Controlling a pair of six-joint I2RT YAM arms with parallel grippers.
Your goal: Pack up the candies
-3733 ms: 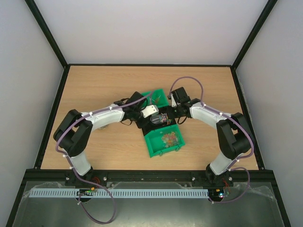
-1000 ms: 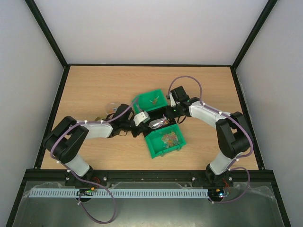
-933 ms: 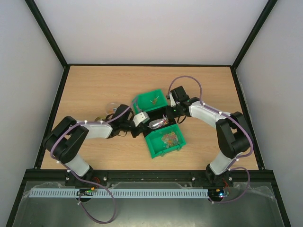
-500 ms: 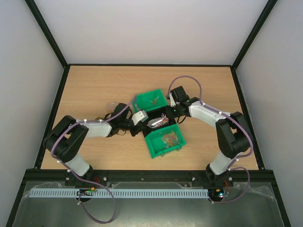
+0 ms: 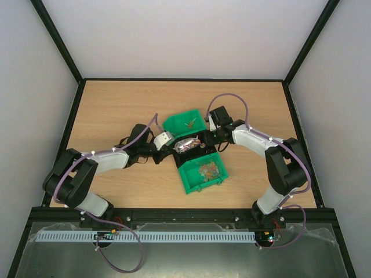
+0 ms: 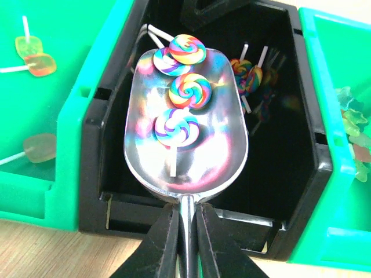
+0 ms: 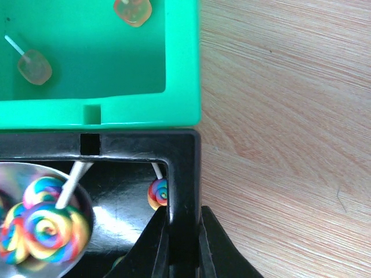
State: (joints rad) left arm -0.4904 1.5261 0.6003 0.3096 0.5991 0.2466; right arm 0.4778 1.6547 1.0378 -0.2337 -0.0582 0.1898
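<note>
Jaws clenched, left gripper [image 6: 185,213] on scoop [image 6: 223,147], right gripper [image 7: 184,219] on black bin [image 7: 185,168] wall; the scoop has drawn back with swirl lollipops [image 6: 188,90] ahead, ready for packing.

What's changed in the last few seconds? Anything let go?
The left arm pulled back toward its own left and folded lower. The left claw shifted the scoop slightly that way; it now sits over the black bin, holding swirl lollipops. Nothing released: left claw stays shut on the scoop, right claw on the black bin's wall. Near green bin unmoved.
</note>
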